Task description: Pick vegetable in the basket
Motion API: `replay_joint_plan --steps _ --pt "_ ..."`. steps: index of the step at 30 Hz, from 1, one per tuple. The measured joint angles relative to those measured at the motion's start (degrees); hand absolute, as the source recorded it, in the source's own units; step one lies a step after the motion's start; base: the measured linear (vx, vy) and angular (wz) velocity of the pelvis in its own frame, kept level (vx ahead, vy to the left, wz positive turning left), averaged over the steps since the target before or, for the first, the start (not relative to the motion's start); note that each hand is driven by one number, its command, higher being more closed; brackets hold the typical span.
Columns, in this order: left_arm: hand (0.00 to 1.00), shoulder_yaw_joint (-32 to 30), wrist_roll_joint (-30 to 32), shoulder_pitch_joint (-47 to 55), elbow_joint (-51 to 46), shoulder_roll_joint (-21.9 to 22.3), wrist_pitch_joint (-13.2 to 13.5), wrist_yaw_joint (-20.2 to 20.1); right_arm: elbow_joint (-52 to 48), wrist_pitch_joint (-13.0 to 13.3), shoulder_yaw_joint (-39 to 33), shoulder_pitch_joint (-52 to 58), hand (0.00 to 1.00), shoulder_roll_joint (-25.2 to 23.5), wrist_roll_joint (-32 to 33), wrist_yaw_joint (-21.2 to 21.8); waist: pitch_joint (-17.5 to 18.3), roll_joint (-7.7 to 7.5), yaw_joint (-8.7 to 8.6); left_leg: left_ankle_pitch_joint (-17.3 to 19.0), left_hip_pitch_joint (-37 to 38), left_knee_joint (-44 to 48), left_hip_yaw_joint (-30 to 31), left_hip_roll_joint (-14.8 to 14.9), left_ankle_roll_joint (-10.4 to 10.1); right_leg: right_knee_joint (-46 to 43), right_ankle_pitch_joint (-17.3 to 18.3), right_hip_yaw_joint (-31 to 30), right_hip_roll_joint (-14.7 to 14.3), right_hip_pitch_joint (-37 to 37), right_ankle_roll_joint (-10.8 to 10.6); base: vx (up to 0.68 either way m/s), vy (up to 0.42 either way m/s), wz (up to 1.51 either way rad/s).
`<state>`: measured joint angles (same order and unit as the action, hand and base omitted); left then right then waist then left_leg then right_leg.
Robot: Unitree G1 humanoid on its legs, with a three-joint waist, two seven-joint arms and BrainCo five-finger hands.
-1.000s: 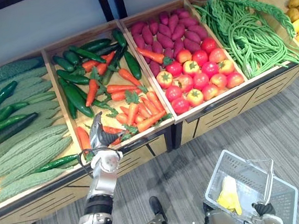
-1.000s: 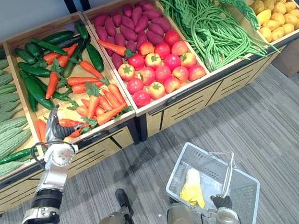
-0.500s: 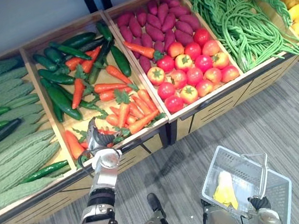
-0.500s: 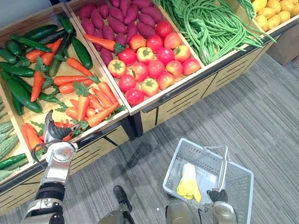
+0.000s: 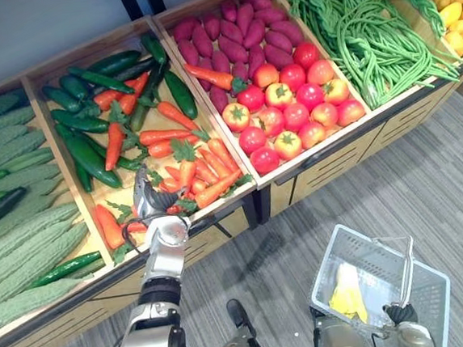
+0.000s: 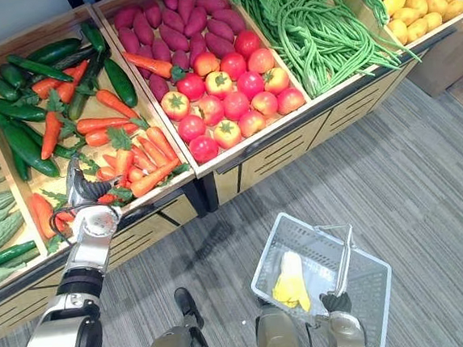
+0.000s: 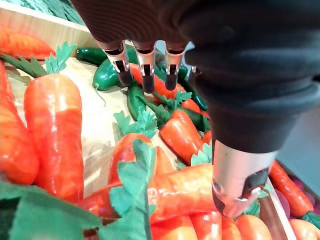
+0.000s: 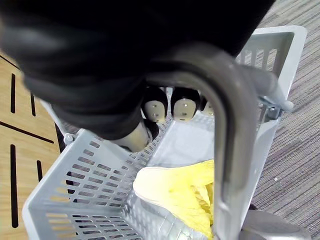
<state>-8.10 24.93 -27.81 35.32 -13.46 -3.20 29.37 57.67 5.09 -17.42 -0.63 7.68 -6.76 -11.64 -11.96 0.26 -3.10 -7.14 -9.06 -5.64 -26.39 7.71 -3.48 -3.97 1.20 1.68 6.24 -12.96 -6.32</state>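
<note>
My left hand (image 5: pixel 149 201) hovers over the front carrots (image 5: pixel 203 172) in the wooden carrot and cucumber bin (image 5: pixel 48 72). In the left wrist view its fingers (image 7: pixel 145 70) are straight and the thumb (image 7: pixel 240 175) stands apart just above a carrot (image 7: pixel 185 192); it is open and holds nothing. My right hand (image 5: pixel 402 314) is shut on the grey handle (image 8: pixel 225 150) of the white plastic basket (image 5: pixel 429 302), which hangs low over the floor at the lower right. A pale yellow vegetable (image 5: pixel 347 293) lies inside the basket and also shows as the yellow vegetable (image 8: pixel 185 195) past the right hand's fingers.
Bitter gourds and cucumbers (image 5: pixel 26 240) fill the bin to the left. Right of the carrots are tomatoes (image 5: pixel 291 111) and purple sweet potatoes (image 5: pixel 228 40), then long beans (image 5: pixel 374 39) and yellow produce (image 5: pixel 456 8). Grey carpet (image 5: pixel 426 173) lies before the stand.
The whole picture has shifted a little, so the camera moved. My left hand stays over the front carrots, and the right hand keeps its hold on the basket handle.
</note>
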Motion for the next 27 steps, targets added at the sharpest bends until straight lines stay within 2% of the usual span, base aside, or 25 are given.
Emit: replay_joint_plan --steps 12,13,20,27 --pt "0.00 1.6 0.1 -4.3 3.8 0.0 -0.8 1.8 -0.7 1.5 0.0 -0.7 1.00 -0.1 0.6 -0.4 -1.8 -0.30 -0.27 0.0 -2.2 0.0 -2.1 0.2 0.0 -0.4 -0.6 -2.7 -0.4 -3.5 0.1 0.06 0.000 -0.10" --pt "1.00 1.6 0.1 -5.2 5.1 -0.3 -0.8 2.0 -1.0 1.5 0.0 -0.8 1.00 -0.1 0.6 -0.5 -1.9 -0.41 -0.32 0.0 -2.5 0.0 -2.8 0.2 0.0 -0.8 -0.6 -3.5 -0.5 -4.3 0.1 0.02 0.009 -0.18" --pt "1.00 0.3 0.1 -8.9 10.7 -5.4 -0.9 4.1 -3.0 1.7 2.5 -1.9 1.00 -0.3 1.2 -0.6 -2.9 -1.73 -1.19 -0.1 -3.7 -0.1 -6.6 1.5 -0.1 -0.8 -2.4 -7.4 -1.6 -7.9 0.3 0.00 -0.001 -0.28" --pt "1.00 -1.4 0.1 -10.4 12.8 -7.2 -0.9 4.1 -3.0 2.7 4.4 -1.7 1.00 -0.3 1.2 -1.4 -3.4 -2.54 -1.21 -0.2 -3.4 -0.3 -8.9 1.7 -0.1 1.2 -4.3 -8.7 -1.8 -7.7 0.1 -0.01 -0.004 -0.14"
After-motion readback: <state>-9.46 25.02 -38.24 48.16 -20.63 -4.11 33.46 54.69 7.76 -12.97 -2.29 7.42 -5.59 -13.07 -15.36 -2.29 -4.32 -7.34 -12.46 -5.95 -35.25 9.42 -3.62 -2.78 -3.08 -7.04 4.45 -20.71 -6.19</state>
